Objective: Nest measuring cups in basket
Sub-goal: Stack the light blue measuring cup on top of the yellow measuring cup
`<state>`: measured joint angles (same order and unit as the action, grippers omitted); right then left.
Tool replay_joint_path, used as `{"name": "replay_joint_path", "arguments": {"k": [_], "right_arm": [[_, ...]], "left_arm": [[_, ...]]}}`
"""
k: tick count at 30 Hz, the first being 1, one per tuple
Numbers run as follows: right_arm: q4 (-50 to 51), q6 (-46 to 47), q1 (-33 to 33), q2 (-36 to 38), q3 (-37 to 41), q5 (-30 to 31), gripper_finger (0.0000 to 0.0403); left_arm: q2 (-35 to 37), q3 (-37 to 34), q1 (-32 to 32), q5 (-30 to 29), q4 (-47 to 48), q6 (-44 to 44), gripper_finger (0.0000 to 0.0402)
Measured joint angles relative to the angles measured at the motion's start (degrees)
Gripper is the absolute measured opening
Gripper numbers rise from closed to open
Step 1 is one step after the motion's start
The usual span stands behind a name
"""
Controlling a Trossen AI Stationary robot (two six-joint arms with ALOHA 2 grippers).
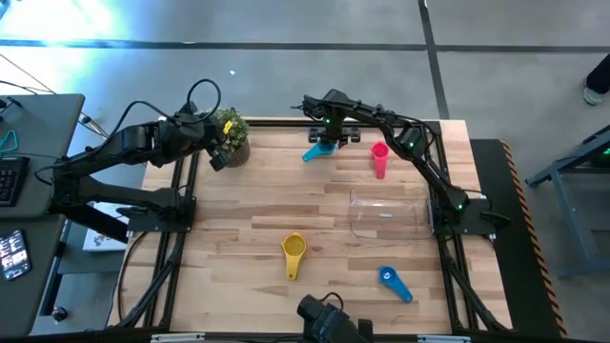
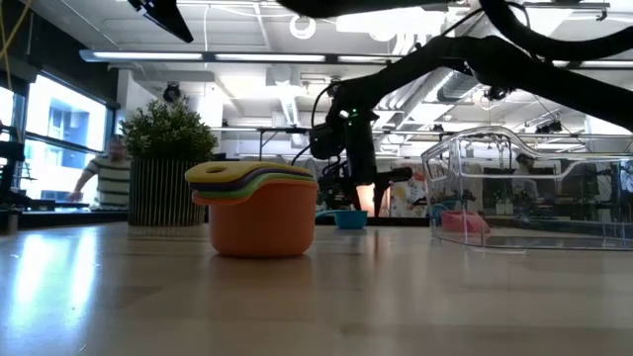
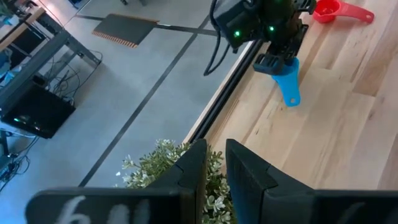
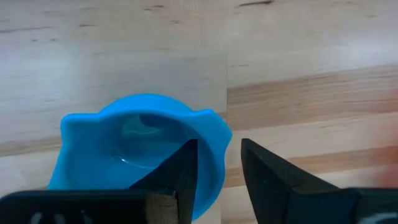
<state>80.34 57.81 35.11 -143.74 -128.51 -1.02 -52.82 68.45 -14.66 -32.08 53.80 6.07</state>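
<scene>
The light blue cup [image 1: 317,150] sits on its base near the table's far edge, also in the low view [image 2: 349,219]. My right gripper [image 1: 327,135] is over its bowl, open, one finger inside the bowl and one outside the wall [image 4: 214,149]. The magenta cup [image 1: 379,159] stands to its right. A nested stack, yellow on top [image 1: 294,253], green and salmon below [image 2: 262,213], stands mid-table. The blue cup [image 1: 394,282] lies near the near edge. The clear basket [image 1: 389,211] stands at the right. A purple cup shows in the stack, between the yellow and the green. My left gripper [image 1: 221,145] hovers by the plant, open by a narrow gap. My right gripper [image 4: 217,171] comes at the light blue cup from above, pointing down, with the bowl's wall [image 4: 219,140] between its fingers. A gap shows between the outer finger [image 4: 267,174] and the wall. Whether the inner finger touches the cup, I cannot tell. The cup rests on the table.
A potted green plant [image 1: 232,141] stands at the far left corner under my left gripper. Black frame rails [image 1: 181,191] run along the table's left and right sides. A person [image 2: 109,178] shows in the room beyond. Bare wood [image 1: 238,210] lies between the stack and the plant.
</scene>
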Motion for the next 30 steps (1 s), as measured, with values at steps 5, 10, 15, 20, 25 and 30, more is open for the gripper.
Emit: {"name": "replay_joint_path", "arguments": {"k": [5,10,15,20,25,30], "right_arm": [[0.04,-0.44,-0.02,-0.02,0.00,1.26,0.0061],[0.22,-2.35,-0.02,0.28,-0.09,1.31,0.0009],[1.05,-3.87,-0.02,0.25,-0.09,1.11,0.0010],[1.59,-6.36,0.00,0.78,-0.09,1.23,0.0005],[3.19,-10.75,-0.21,0.87,-2.44,1.18,0.0002],[4.24,-16.00,-0.63,1.09,-6.53,0.18,0.0001]], "left_arm": [[0.00,0.02,-0.02,-0.01,0.00,-1.35,0.0051],[0.00,0.02,-0.02,0.00,-0.02,-2.33,0.0051],[0.00,0.02,-0.01,-0.02,-0.02,-2.89,0.0051],[0.00,0.00,-0.02,-0.02,-0.04,-2.89,0.0051],[0.00,0.02,-0.02,-0.02,-0.05,-2.99,0.0051],[0.00,0.02,0.00,-0.04,-0.04,-3.74,0.0051]]}}
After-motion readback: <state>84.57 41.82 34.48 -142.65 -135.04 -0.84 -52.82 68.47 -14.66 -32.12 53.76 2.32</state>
